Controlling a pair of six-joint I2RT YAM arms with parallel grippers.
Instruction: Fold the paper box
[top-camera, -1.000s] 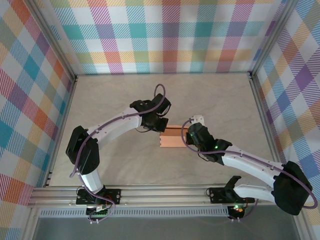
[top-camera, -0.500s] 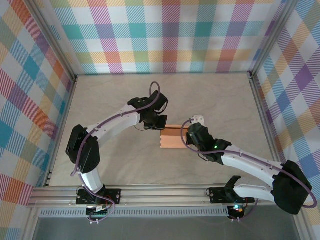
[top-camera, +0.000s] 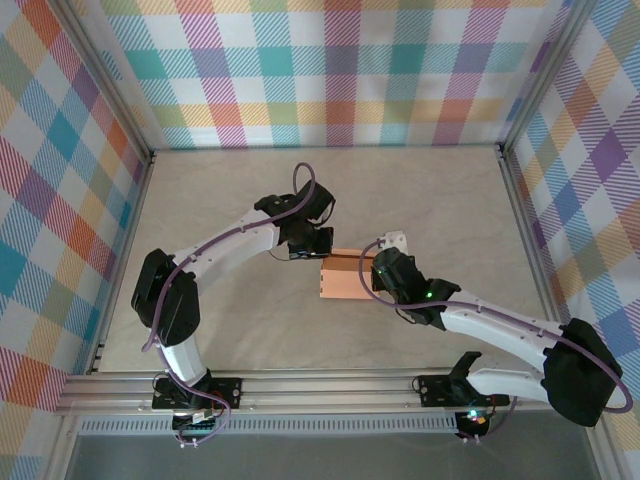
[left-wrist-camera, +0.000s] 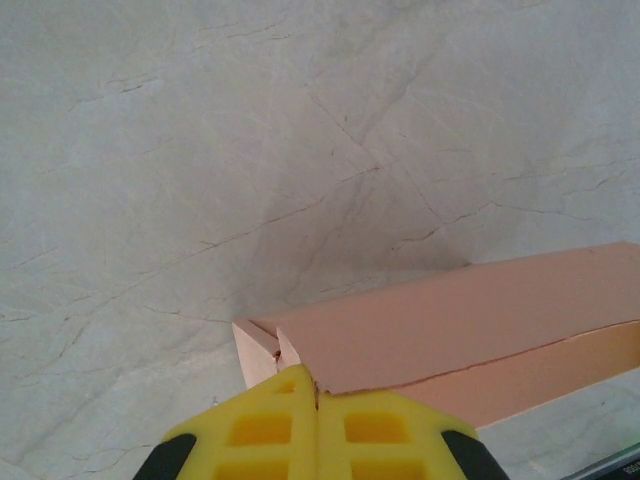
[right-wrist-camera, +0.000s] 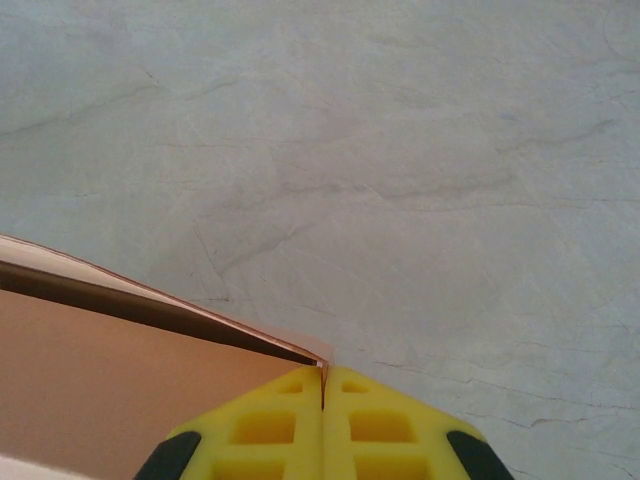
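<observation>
The paper box (top-camera: 345, 276) is a small salmon-orange card box in the middle of the table, between the two arms. In the left wrist view the paper box (left-wrist-camera: 450, 330) shows a folded top panel and a side wall. My left gripper (left-wrist-camera: 316, 382) is shut, and the card's near corner runs into the seam between its yellow fingers. My left gripper (top-camera: 320, 257) sits at the box's far left corner. In the right wrist view my right gripper (right-wrist-camera: 323, 373) is shut on the thin upright wall at a corner of the paper box (right-wrist-camera: 120, 390). My right gripper (top-camera: 374, 268) is at the box's right end.
The table (top-camera: 230, 190) is a pale grey marbled surface. Plaid walls (top-camera: 330, 70) close it in at the back and both sides. An aluminium rail (top-camera: 320, 390) with the arm bases runs along the near edge.
The left wrist has drifted slightly back and to the left. The right arm has stayed still. The box stays in place and both grippers stay shut.
</observation>
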